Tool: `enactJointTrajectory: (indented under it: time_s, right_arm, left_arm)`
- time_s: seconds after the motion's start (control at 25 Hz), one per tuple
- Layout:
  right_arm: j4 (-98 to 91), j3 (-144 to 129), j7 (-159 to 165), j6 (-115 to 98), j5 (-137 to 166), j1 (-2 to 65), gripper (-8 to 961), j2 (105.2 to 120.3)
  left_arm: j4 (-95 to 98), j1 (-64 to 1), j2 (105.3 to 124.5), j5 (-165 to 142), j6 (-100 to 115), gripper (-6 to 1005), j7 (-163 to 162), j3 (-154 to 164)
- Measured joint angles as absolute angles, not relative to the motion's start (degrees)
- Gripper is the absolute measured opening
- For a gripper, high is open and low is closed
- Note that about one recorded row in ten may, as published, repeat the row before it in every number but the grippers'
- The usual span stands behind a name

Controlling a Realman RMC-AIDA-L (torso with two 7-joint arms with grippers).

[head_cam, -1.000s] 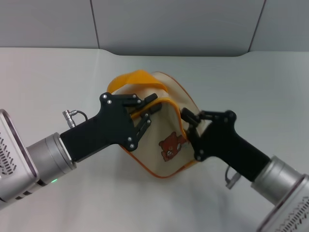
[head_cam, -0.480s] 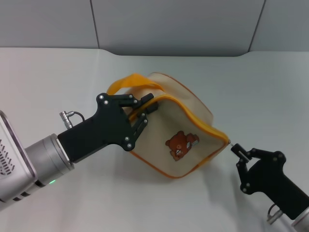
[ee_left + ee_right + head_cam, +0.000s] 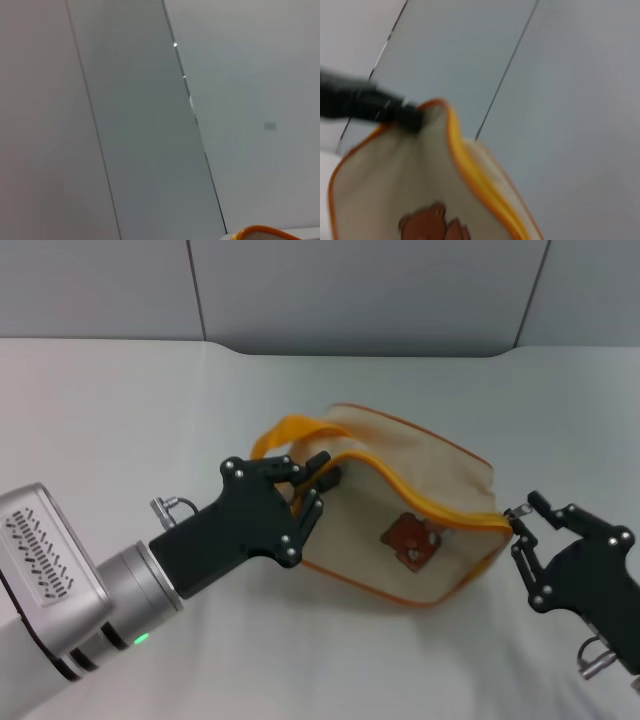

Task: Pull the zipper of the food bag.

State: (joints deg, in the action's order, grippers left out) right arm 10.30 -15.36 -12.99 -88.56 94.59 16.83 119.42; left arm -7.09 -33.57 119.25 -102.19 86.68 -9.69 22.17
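A pale grey-white surface (image 3: 120, 400) runs the full width of the head view, matte and even, and meets a grey panelled wall at its far edge. Near its middle the left gripper holds up the food bag (image 3: 420, 465), a beige canvas pouch edged in orange, its brown bear picture (image 3: 410, 538) facing up and toward the near side. The bag's orange loop handle (image 3: 285, 432) sits at its left end. The bag casts a soft shadow on the surface along its near edge.
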Motion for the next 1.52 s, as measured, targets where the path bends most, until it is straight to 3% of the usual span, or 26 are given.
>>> enactJointTrajectory:
  time_s: [0.08,0.28,0.4,0.6,1.0,1.2,1.52]
  right_arm:
    - [8.3,-15.6,-7.2,-90.2,95.1,16.9,91,119.37]
    - [2.1,-15.7,5.8,-94.1,97.4,16.9,257,119.34]
    - [-2.5,-15.8,14.8,-97.0,99.2,16.8,501,119.29]
    - [-11.8,-15.7,29.7,-100.6,104.4,16.9,729,119.26]
    - [-25.3,-15.7,46.6,-107.0,120.9,20.3,778,119.13]
    - [-26.7,-15.9,48.6,-108.4,125.1,22.2,783,119.12]
    - [-26.8,-16.4,48.6,-109.2,125.7,22.7,782,119.14]
  left_arm:
    - [-8.2,-33.3,119.27,-102.3,86.5,92,-9.7,21.7]
    - [-10.4,-31.4,119.26,-102.3,86.1,112,-9.3,15.8]
    - [-10.1,-30.9,119.09,-102.5,86.5,191,-10.8,15.3]
    - [-6.6,-30.1,118.84,-102.7,89.5,343,-17.7,18.5]
    - [10.6,-28.8,118.78,-102.8,97.5,705,-37.2,40.4]
    - [14.6,-27.9,118.81,-102.8,98.7,835,-41.1,44.6]
    - [15.5,-26.9,118.85,-102.8,98.6,835,-40.6,45.3]
